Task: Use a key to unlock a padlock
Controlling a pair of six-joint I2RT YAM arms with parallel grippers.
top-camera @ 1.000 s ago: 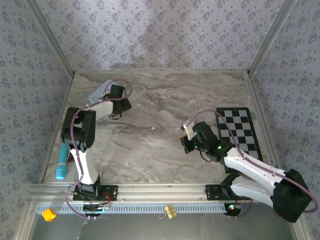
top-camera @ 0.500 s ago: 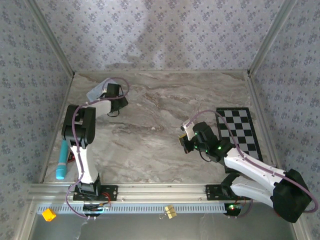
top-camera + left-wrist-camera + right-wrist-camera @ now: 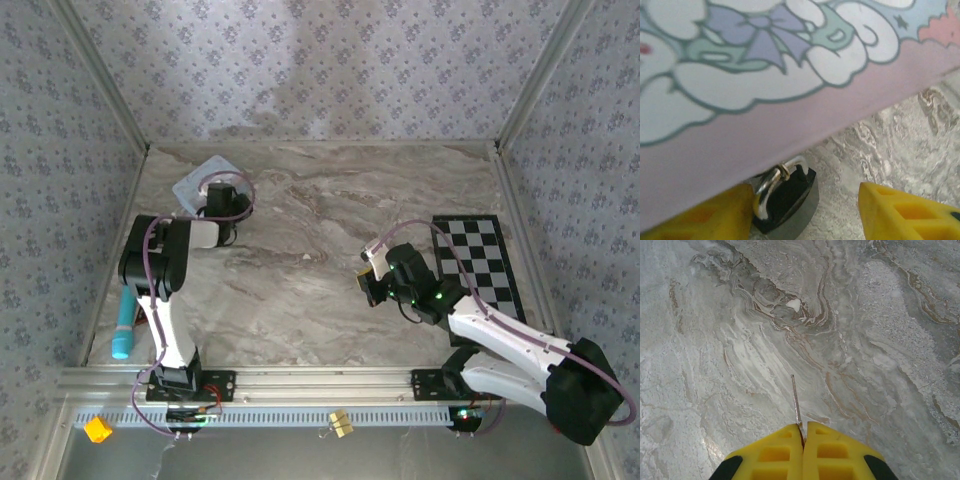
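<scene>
- Top view: the left gripper [image 3: 222, 205] has swung from the bare marble in to the near edge of the tin [image 3: 195, 183], far left on the table [image 3: 330, 210]. The right gripper [image 3: 370, 283] has not moved and waits mid-table, well apart from the tin.
- We judge the left arm is closing in on its grasp, and no unlocking is under way yet.
- Left wrist view: the padlock [image 3: 790, 200] lies on the marble, tucked against the tin's lower edge with its shackle reaching up under that edge. We cannot tell whether it is hooked to the tin.
- The yellow fingers [image 3: 905, 215] straddle the padlock. The jaws stand apart, one finger just beside the lock, the other well clear, so nothing is gripped.
- The tin shows us its printed face only, so its contents are hidden.
- Right wrist view: the jaws are pressed together on the key [image 3: 796, 400], its thin blade pointing out over bare marble.
</scene>
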